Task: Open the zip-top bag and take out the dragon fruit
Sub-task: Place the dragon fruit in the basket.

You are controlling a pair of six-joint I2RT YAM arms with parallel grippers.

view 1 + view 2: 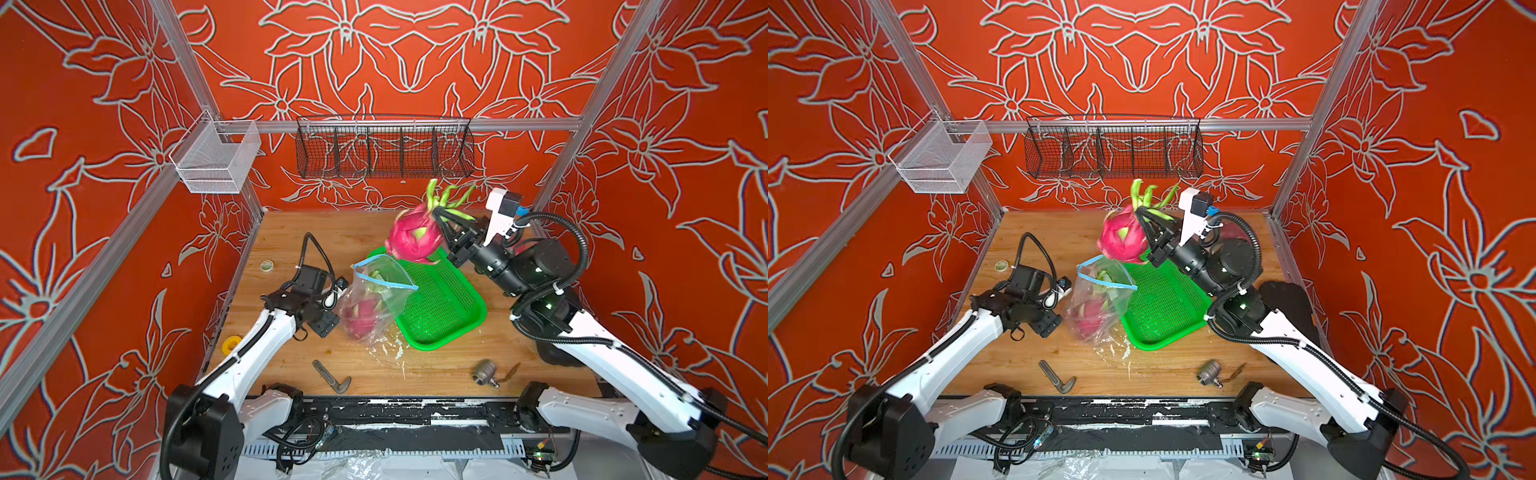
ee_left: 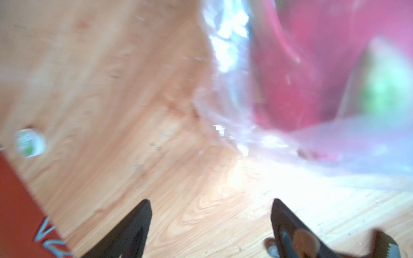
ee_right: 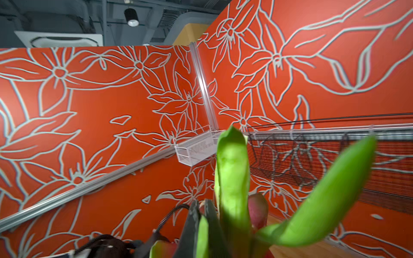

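I'm pinching dragon fruit [image 1: 413, 240] by its green scales with right gripper [image 1: 441, 216], 1 o'clock of zip-top bag [image 1: 376, 291] | judging it heavy, scales tearable, body safer | left gripper [image 2: 210, 219] gaping, 9 o'clock of bag

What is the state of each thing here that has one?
zip-top bag: open, one fruit inside
lifted dragon fruit: out of bag, in air
bagged dragon fruit: inside the bag
right end effector: shut on lifted dragon fruit's green scales
left end effector: open, empty
green tray: nothing visible in it
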